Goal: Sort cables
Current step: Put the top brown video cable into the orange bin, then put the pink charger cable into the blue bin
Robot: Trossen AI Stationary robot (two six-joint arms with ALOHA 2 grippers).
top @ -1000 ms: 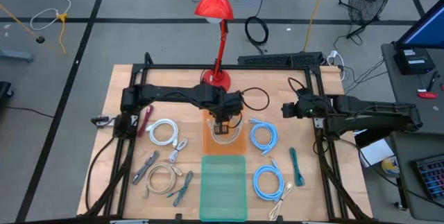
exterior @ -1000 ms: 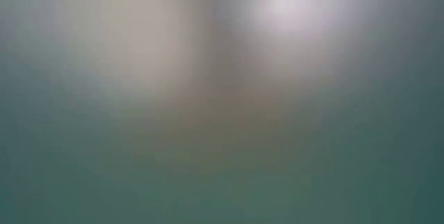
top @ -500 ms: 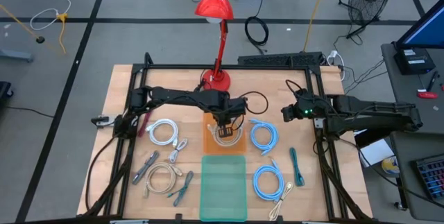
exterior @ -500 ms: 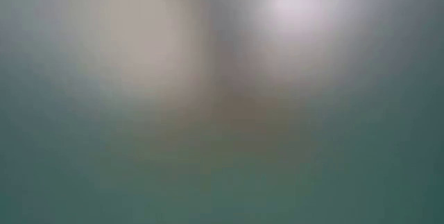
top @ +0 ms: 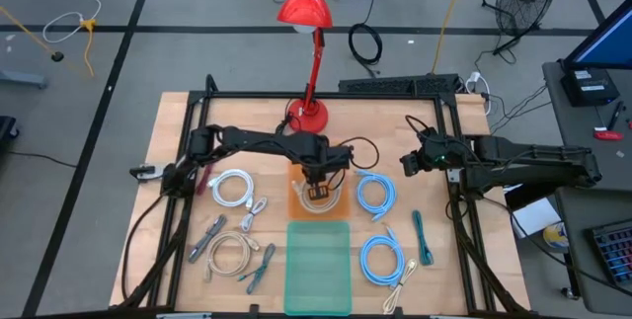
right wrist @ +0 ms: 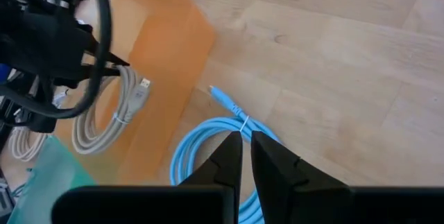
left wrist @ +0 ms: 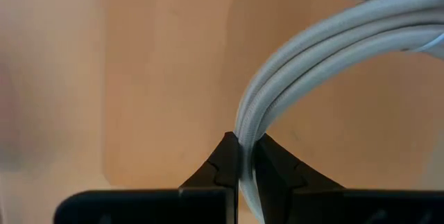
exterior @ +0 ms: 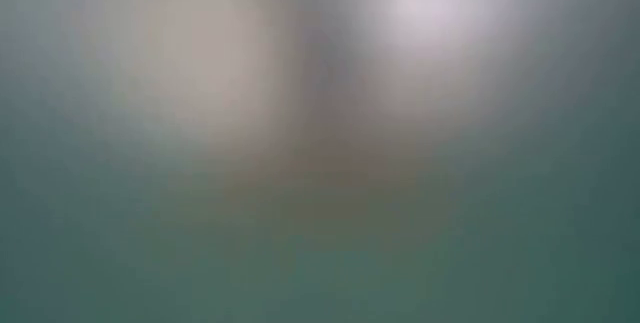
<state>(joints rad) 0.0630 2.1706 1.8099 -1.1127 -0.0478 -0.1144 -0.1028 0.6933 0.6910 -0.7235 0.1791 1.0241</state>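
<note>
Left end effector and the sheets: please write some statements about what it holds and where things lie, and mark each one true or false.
1. The left end effector is shut on a white coiled cable. True.
2. That cable hangs over the green sheet. False: it is over the orange sheet.
3. The right end effector holds a light-blue coil. False: it is shut with nothing in it, above that coil.
4. The red lamp stands at the table's far edge. True.
5. The green sheet already carries two cables. False: no cable lies on it.
</note>
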